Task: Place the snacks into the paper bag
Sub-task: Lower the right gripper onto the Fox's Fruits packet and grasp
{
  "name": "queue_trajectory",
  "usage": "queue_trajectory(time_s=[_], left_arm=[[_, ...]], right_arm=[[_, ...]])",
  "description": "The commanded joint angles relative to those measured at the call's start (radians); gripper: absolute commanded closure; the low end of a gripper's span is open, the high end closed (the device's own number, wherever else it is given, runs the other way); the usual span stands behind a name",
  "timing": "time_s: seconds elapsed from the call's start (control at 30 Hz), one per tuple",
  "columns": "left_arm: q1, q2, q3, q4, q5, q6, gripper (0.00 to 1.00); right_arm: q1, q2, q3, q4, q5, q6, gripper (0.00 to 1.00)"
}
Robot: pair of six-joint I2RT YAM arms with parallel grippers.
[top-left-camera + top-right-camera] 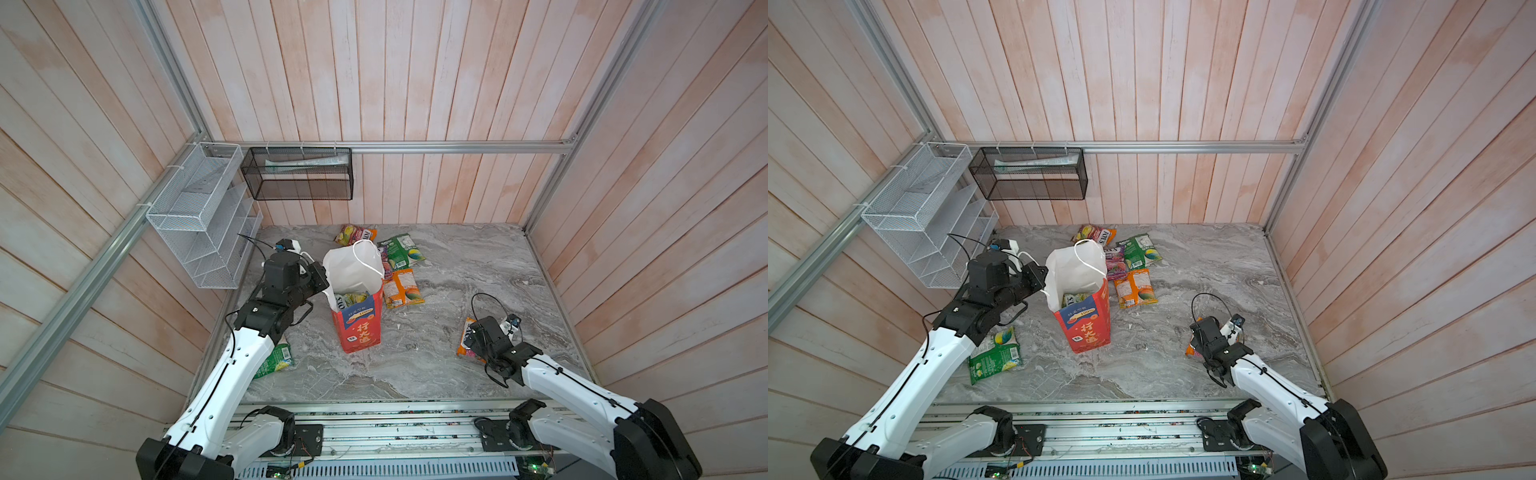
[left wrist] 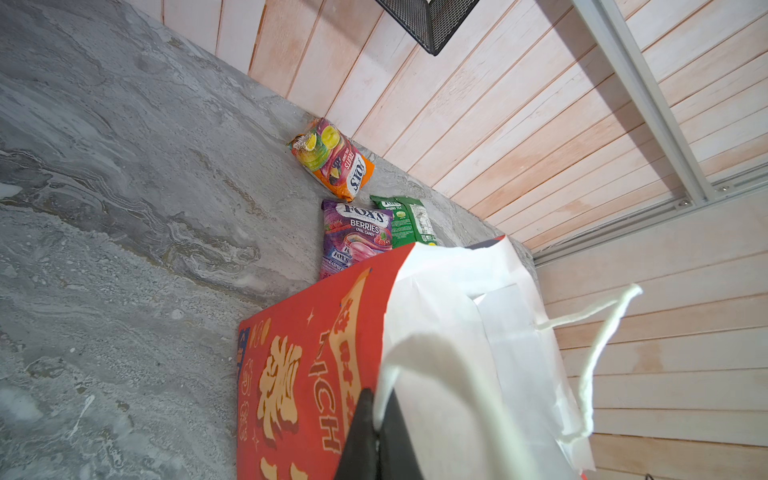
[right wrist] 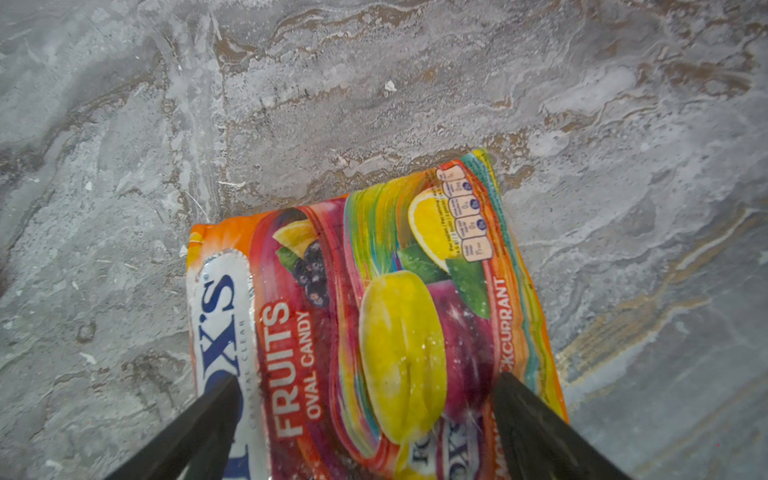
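My left gripper point(image 2: 376, 415) was pinched shut on the rim of the tall red paper gift bag point(image 1: 359, 332), which had gold characters and a white inside. I held it at the side of its mouth. The bag stood upright near the middle of the grey marbled tabletop point(image 1: 436, 374) with its mouth open and a white cord handle point(image 1: 368, 259) looped above it. A glossy yellow-green candy packet point(image 1: 351, 299) lay inside.

My right gripper point(image 3: 365, 382) was spread wide with nothing in it. Its two black fingers point(image 3: 208, 415) stood over either side of a glossy orange FOX'S fruits candy packet point(image 3: 374, 311). That packet lay flat on the tabletop, well to the right of the bag. I could not tell whether my fingertips touched the plastic.

Beyond the bag lay a purple FOX'S berries packet point(image 2: 353, 237) with a green tea-candy packet point(image 2: 409, 220) just beside it. A second orange fruits packet point(image 2: 332, 160) lay near the back wall. An orange mango-printed packet point(image 1: 402, 289) lay just right of the bag, and another green packet point(image 1: 994, 353) lay beside my left arm, near the front edge
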Motion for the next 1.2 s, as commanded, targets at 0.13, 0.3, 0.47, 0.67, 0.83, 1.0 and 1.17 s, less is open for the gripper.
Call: queue_trajectory(time_s=[0.13,0.3,0.47,0.67,0.83,1.0,1.17], left_arm=[[-0.001,-0.007,-0.017,0.0,0.02,0.007,1.0],[0.0,-0.007,-0.017,0.0,0.02,0.007,1.0],[-0.001,-0.012,-0.02,0.002,0.019,0.006,1.0],[-0.002,-0.012,-0.02,0.002,0.019,0.006,1.0],[-0.002,-0.014,-0.021,0.002,0.02,0.006,1.0],[-0.003,-0.015,-0.021,0.004,0.026,0.006,1.0],[-0.002,-0.015,-0.021,0.004,0.027,0.006,1.0]], right_arm=[[-0.005,0.11,-0.005,0.061,-0.029,-0.021,0.16],[-0.004,0.168,0.007,0.102,-0.055,-0.062,0.33],[-0.007,0.199,0.008,0.148,-0.092,-0.107,0.53],[-0.007,0.245,0.025,0.171,-0.131,-0.16,0.84],[-0.006,0.264,0.063,0.139,-0.15,-0.2,1.0],[-0.006,0.211,0.063,0.139,-0.167,-0.219,1.0],[-0.005,0.08,0.02,0.172,-0.189,-0.248,1.0]])
